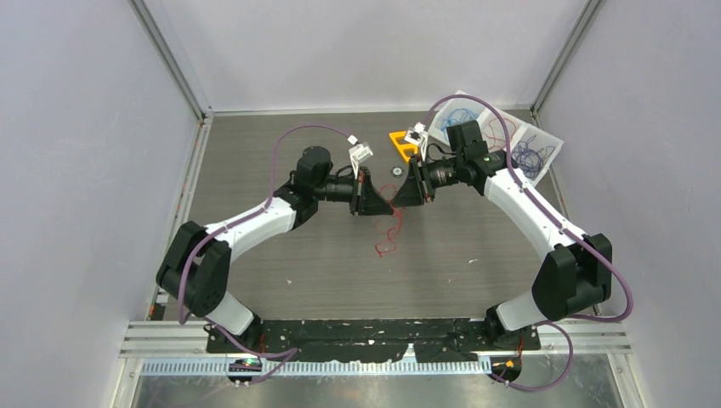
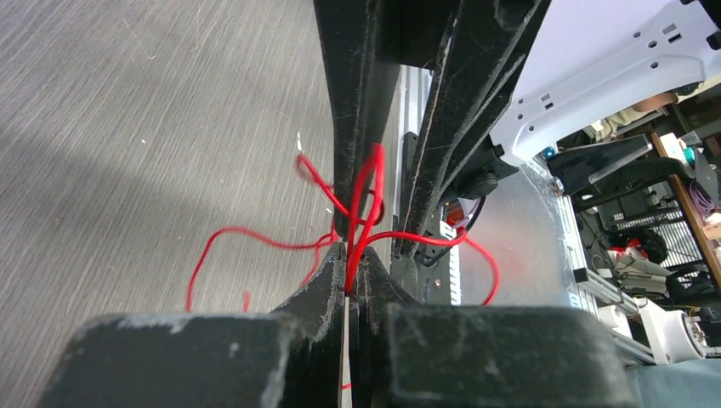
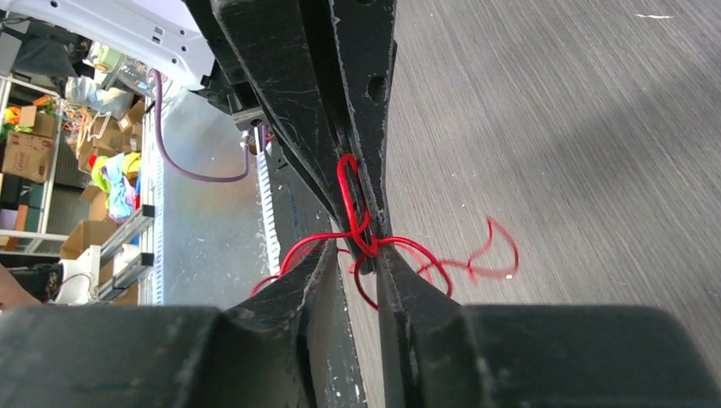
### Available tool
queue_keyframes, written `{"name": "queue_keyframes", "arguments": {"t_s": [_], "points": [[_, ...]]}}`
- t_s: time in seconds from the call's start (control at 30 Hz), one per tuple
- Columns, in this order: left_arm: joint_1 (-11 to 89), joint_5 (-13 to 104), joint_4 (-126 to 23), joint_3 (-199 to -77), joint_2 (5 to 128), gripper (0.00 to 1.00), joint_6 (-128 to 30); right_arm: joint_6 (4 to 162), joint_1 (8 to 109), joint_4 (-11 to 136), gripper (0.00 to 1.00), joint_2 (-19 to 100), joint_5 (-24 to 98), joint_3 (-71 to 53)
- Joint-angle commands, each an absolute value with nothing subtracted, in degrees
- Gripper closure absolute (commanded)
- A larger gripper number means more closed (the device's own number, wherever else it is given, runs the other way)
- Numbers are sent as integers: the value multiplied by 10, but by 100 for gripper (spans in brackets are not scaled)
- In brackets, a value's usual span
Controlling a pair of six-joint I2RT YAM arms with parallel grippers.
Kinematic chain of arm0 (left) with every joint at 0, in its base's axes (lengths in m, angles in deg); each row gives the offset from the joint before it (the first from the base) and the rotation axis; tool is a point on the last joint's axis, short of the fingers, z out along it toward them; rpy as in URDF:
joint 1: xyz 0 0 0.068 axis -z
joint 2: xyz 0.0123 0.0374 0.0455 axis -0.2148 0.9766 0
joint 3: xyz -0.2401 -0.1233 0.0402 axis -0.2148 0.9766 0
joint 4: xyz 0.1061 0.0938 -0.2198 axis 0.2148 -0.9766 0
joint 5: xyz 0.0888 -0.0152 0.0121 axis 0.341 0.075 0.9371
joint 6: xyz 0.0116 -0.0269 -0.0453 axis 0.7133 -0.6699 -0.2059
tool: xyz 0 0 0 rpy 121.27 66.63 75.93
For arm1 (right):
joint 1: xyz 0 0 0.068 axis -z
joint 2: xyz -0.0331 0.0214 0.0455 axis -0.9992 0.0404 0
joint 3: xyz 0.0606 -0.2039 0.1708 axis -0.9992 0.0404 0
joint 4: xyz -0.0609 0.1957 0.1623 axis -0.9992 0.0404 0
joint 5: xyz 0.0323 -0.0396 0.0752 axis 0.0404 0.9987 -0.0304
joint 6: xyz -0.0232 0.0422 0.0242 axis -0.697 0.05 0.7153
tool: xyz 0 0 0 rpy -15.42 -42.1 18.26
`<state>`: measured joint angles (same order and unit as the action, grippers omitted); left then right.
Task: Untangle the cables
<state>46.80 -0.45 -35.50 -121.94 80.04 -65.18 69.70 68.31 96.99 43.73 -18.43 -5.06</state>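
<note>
1. Cable: one thin red wire, held up over mid-table between the two grippers, with its loose end hanging in the air above the surface.
2. Left gripper: jaws closed tight on the wire, which rises out of the tips in a loop.
3. Right gripper: tip to tip with the left. Its jaws are slightly parted, with the wire's tangle lying between the tips.
4. Orange triangle and white bins of cables: toward the far right, apart from the wire.
</note>
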Motion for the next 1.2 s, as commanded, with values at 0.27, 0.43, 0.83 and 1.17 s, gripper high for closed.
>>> {"name": "queue_keyframes", "arguments": {"t_s": [0.27,0.43,0.83,1.17], "points": [[470,-49,-343,-1224,800,82,-651,752,690,895,95,399,-187,-55],[453,-10,-388,-1197,768,39,-622,804,732,857,95,388,-181,-56],[380,71,-484,-1186,716,16,-533,856,846,817,95,427,-162,-167],[368,90,-525,-1199,715,0,-522,879,955,817,95,511,-136,-353]]}}
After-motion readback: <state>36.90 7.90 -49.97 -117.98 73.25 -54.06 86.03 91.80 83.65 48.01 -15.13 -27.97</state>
